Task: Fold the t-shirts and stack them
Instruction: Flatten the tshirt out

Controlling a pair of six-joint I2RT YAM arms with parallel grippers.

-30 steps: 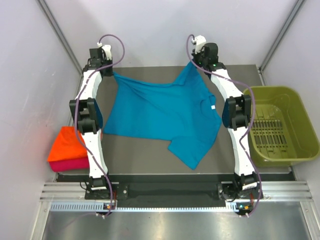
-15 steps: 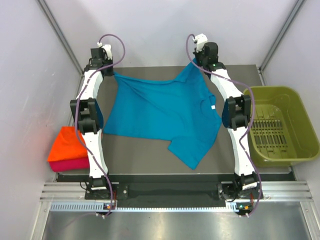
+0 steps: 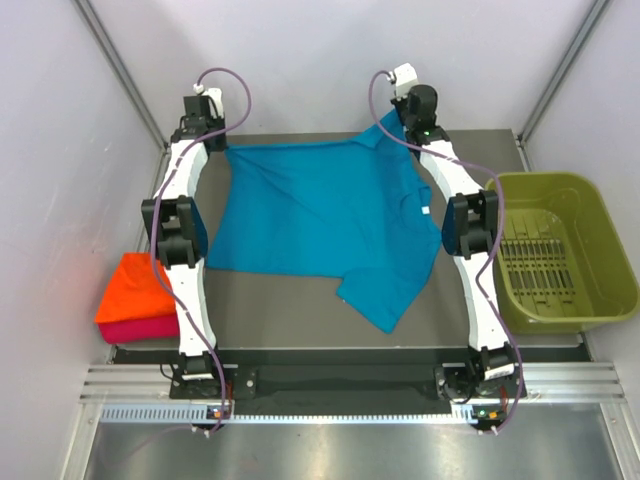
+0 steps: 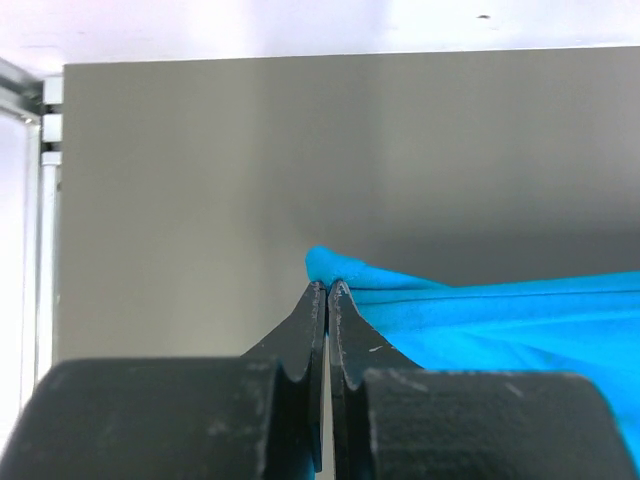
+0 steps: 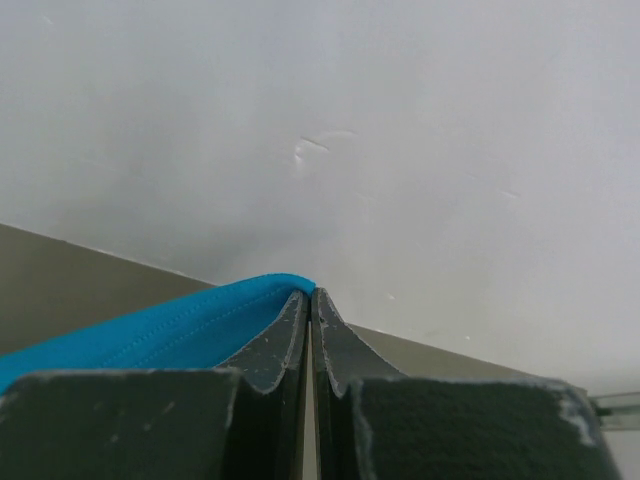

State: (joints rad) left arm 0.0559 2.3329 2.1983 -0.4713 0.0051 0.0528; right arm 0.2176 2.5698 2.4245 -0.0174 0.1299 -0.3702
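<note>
A teal-blue t-shirt (image 3: 320,215) is stretched over the dark table, its far edge lifted between both arms. My left gripper (image 3: 222,147) is shut on the shirt's far left corner (image 4: 335,272); the jaws meet with cloth pinched at their tips. At the far right, my right gripper (image 3: 392,122) is shut on the other corner, whose hem (image 5: 200,318) curls over the left finger. A small white neck label (image 3: 425,212) shows near the right arm. One sleeve (image 3: 385,300) trails toward the front. Folded orange (image 3: 135,288) and magenta-pink (image 3: 140,328) t-shirts lie stacked at the left edge.
An olive-green plastic basket (image 3: 590,225) stands to the right of the table, beside the right arm. White walls close in the back and sides. A metal rail (image 3: 330,385) runs along the near edge by the arm bases.
My right gripper has pulled the shirt's far edge taut and straighter; the right corner rose slightly toward the back wall. The front sleeve slid a little farther from the near edge.
</note>
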